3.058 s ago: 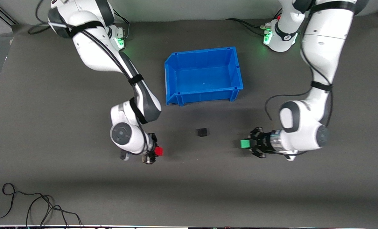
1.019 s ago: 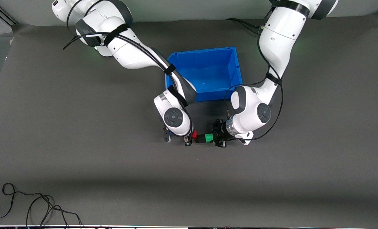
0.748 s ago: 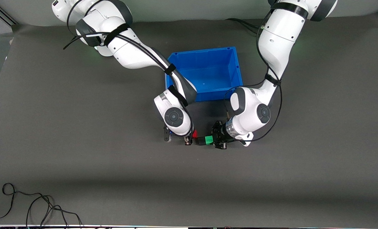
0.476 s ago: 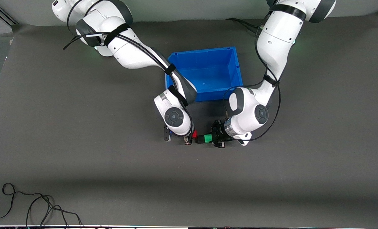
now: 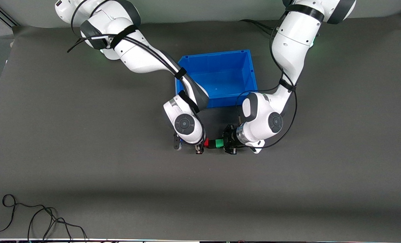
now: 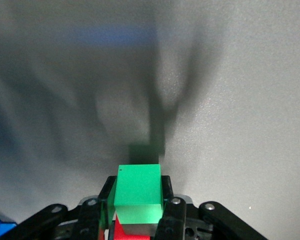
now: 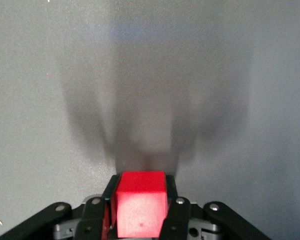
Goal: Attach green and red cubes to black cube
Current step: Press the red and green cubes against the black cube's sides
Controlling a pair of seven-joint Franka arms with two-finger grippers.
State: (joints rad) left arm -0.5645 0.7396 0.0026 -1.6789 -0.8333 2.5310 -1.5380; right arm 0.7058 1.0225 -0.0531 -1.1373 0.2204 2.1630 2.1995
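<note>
My two arms reach in from their bases and bend at the elbow, wrists low over the middle of the desk. The left claw [image 5: 226, 144] is clamped on the green cube [image 5: 219, 143]; the right claw [image 5: 200, 145] is clamped on the red cube [image 5: 206, 143], tips pointing mostly down.

The red cube [image 5: 206, 143], black cube [image 5: 211, 143] and green cube [image 5: 219, 143] are sitting in a touching row, black between them, nearer the camera than the bin.
</note>
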